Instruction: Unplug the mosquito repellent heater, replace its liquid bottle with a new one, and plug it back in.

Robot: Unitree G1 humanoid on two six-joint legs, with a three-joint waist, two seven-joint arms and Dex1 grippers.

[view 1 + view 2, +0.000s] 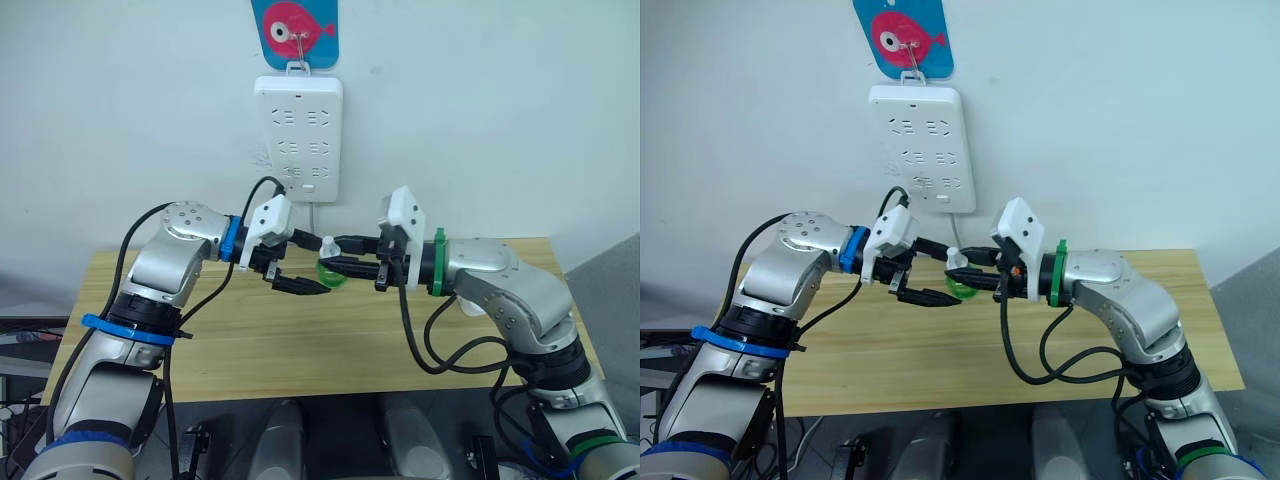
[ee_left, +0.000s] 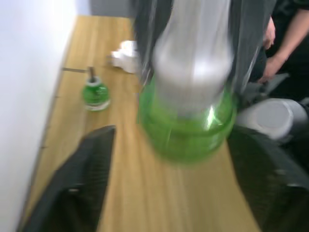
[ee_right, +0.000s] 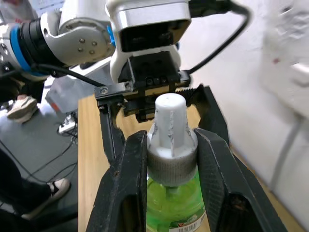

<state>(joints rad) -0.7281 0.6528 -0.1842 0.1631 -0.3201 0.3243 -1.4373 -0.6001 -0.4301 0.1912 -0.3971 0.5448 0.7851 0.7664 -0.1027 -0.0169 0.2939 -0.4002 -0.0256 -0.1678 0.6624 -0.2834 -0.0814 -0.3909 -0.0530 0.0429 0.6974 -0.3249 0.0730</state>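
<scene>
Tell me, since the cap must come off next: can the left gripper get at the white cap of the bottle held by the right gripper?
No. The right gripper clamps the new bottle by its white cap, and the open left gripper faces the green body below with nothing between.

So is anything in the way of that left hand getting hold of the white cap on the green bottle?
Yes, the right gripper's fingers. The right gripper holds the new one by its white cap, which points up. Only air lies between the left fingers and the green body.

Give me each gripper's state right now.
Left gripper: open, fingers coming toward the green bottle body, below the cap.
Right gripper: shut on the new one.
</scene>
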